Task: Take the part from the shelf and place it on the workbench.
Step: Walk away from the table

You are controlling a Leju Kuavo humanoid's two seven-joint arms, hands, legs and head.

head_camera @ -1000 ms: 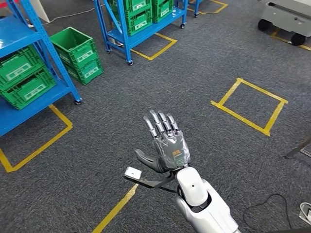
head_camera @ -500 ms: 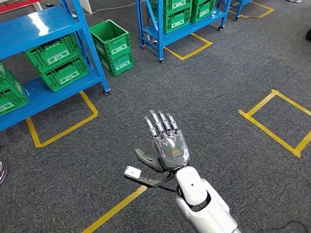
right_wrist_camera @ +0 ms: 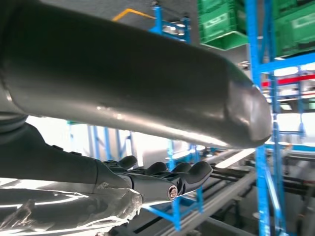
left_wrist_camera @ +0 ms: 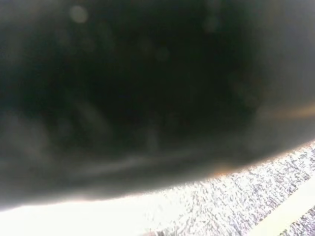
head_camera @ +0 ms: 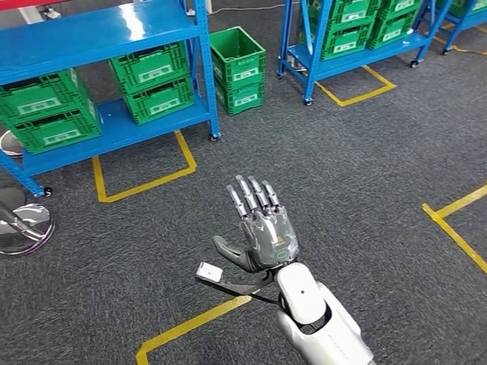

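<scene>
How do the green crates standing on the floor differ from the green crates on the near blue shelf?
The floor crates form one stack on the carpet, beside the shelf post. The shelf crates sit in stacks on the lower board of the blue shelf, under its top. Both kinds are green with white labels.

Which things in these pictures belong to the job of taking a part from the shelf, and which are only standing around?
For the job:
- blue shelf
- green crates on the shelf, which may hold the part
- right robot hand, empty, fingers apart

Just around:
- green crates on the floor
- second blue shelf
- yellow floor tape
- round metal base
</scene>
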